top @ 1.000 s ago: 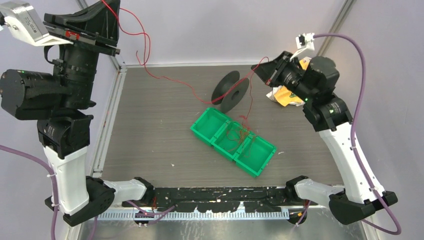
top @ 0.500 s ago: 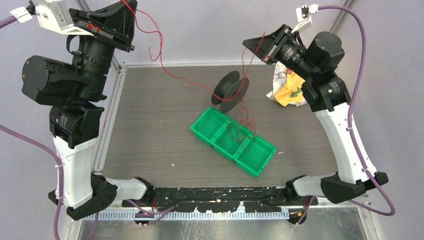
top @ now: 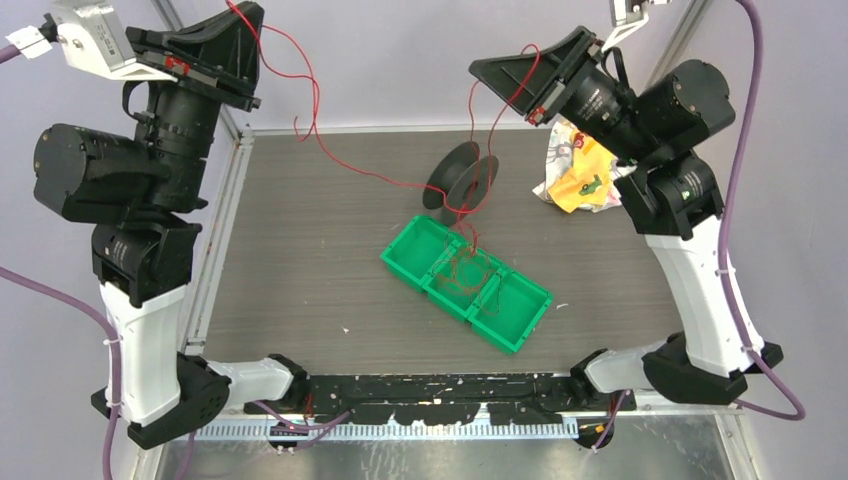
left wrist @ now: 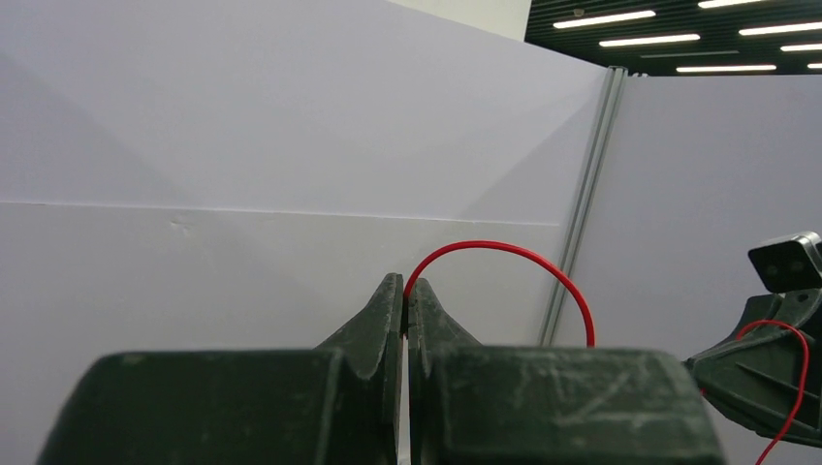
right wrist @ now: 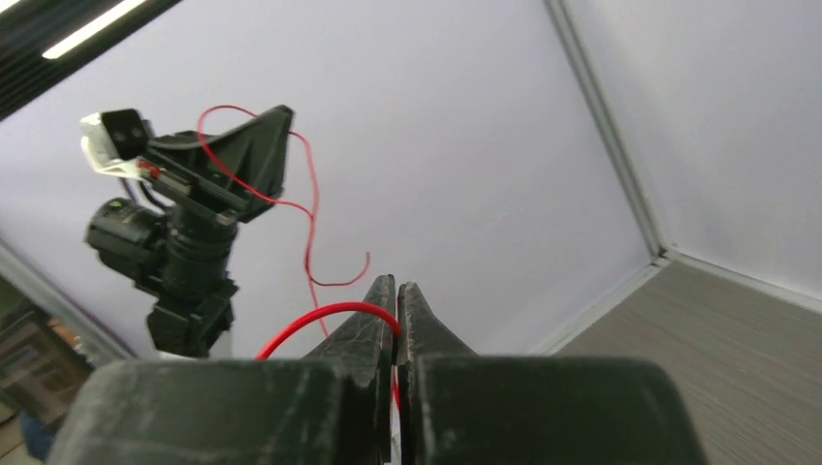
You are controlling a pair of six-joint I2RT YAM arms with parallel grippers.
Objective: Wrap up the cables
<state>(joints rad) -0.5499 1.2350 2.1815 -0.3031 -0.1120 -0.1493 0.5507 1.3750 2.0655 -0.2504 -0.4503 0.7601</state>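
The cables are thin red wires. One cable (top: pixel 312 120) hangs from my left gripper (top: pixel 243 12), raised high at the back left and shut on it, and runs down across the table to the black spool (top: pixel 462 182). Another cable (top: pixel 492 125) drops from my right gripper (top: pixel 480 66), also raised and shut on it, into a tangle (top: pixel 463 268) over the green three-compartment tray (top: pixel 405 268). The left wrist view shows the cable (left wrist: pixel 504 248) arching out of the closed left gripper (left wrist: pixel 405 283). In the right wrist view the cable (right wrist: pixel 310 315) curls from the closed right gripper (right wrist: pixel 397 284).
A crumpled yellow and white bag (top: pixel 580 182) lies at the table's back right, under the right arm. A metal frame rail (top: pixel 222 230) borders the left side of the table. Pale walls close in behind and beside it.
Only the right arm has swung upward. The right gripper rose and moved left, drawing its cable up from the tray. The left gripper shifted slightly, its cable still trailing to the spool.
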